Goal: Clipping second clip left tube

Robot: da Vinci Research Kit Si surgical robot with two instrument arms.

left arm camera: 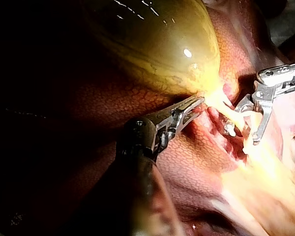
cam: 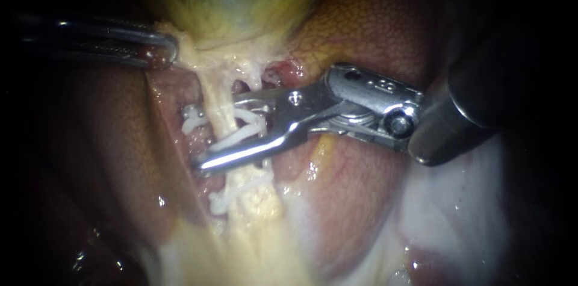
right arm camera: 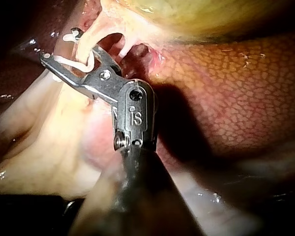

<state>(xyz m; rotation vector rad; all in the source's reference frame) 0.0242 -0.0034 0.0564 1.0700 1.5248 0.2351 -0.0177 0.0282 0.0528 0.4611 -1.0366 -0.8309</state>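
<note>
A pale tube [cam: 218, 102] runs down from the green gallbladder [cam: 235, 3]. My right instrument [cam: 208, 138] comes in from the right. Its jaws straddle this tube, one on each side, and hold a white clip [cam: 244, 132] that wraps the tube. A second white clip [cam: 232, 195] sits on the same strand lower down. My left instrument [cam: 165, 51] is shut on the gallbladder's pale neck and holds it taut. The left wrist view shows that grip [left arm camera: 196, 102]. In the right wrist view the clip [right arm camera: 73, 64] loops between the jaws of my right instrument [right arm camera: 64, 46].
Mottled red-brown liver [cam: 373, 27] lies on both sides of the tube. Raw red tissue [cam: 283, 72] shows just above the right instrument's jaws. Pale fatty tissue [cam: 259, 244] spreads below the lower clip, and wet white material [cam: 457, 202] lies at the lower right.
</note>
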